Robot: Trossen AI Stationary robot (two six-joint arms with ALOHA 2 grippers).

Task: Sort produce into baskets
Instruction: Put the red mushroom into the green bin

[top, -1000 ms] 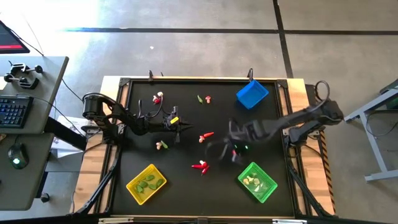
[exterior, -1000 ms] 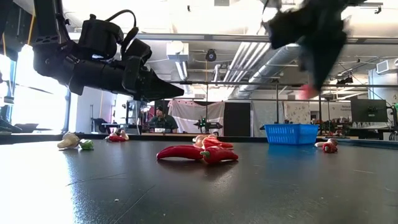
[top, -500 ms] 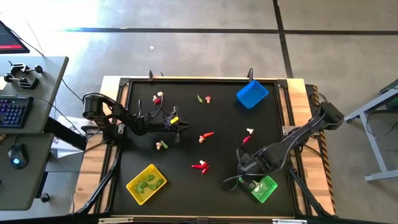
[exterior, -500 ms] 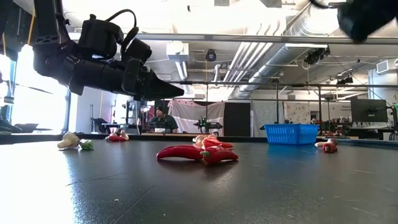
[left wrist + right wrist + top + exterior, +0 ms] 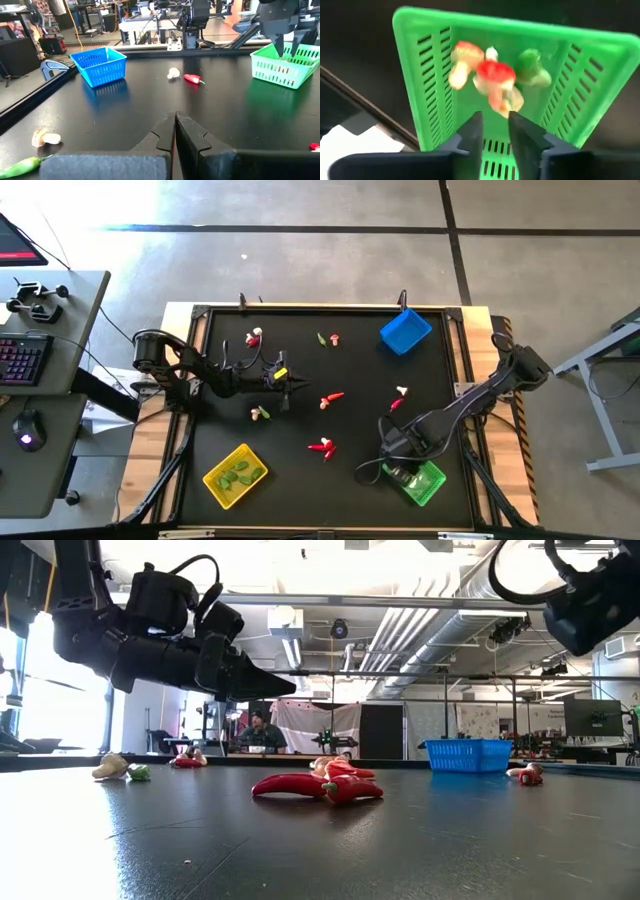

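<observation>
My right gripper (image 5: 495, 131) hangs open above the green basket (image 5: 420, 75), pointing steeply down, with nothing between its fingers. In the basket lie a red-capped piece (image 5: 495, 75), a red and whitish piece (image 5: 462, 57) and a green piece (image 5: 530, 67). In the high view the right gripper (image 5: 402, 470) is at the table's near right. My left gripper (image 5: 290, 385) hovers shut left of the middle, holding nothing. Loose produce lies on the table: red chilies (image 5: 322, 446) (image 5: 333, 397) (image 5: 397, 404) and whitish bulbs (image 5: 260, 413) (image 5: 402, 391). The yellow basket (image 5: 235, 475) holds green pods.
The blue basket (image 5: 405, 332) stands at the far right. More small pieces lie near the far edge (image 5: 254, 336) (image 5: 327, 338). A raised black frame (image 5: 190, 420) runs round the table. A desk with a keyboard (image 5: 20, 360) stands off to the left.
My right gripper has swung from the table's middle toward the near right edge, sunk over the green basket and rolled about its own line. A second ago the low view showed a pinkish piece at its fingertips.
</observation>
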